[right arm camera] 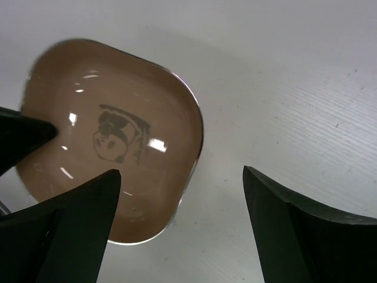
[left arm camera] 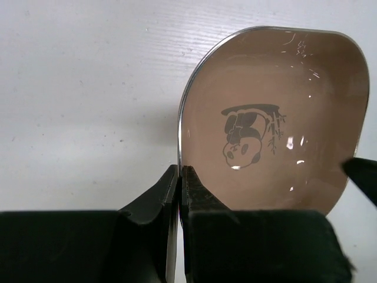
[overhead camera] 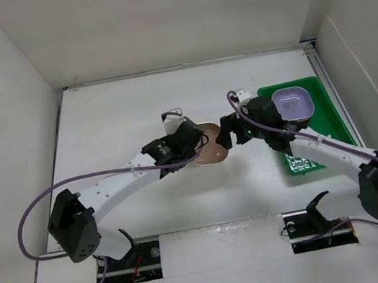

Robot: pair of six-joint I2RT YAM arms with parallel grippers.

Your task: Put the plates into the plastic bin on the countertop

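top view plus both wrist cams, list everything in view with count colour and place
brown plate: 1, tan-brown with panda print, mid-counter, rim in the left claw
lavender plate: 1, lavender, far end of the bin
bin: 1, green, right side of the counter
counter: 1, white
walls: white, around the counter
arms: 2, white and black, bases at the near edge
left claw: 1, black, shut on the brown plate's rim
right claw: 1, black, open, by the brown plate
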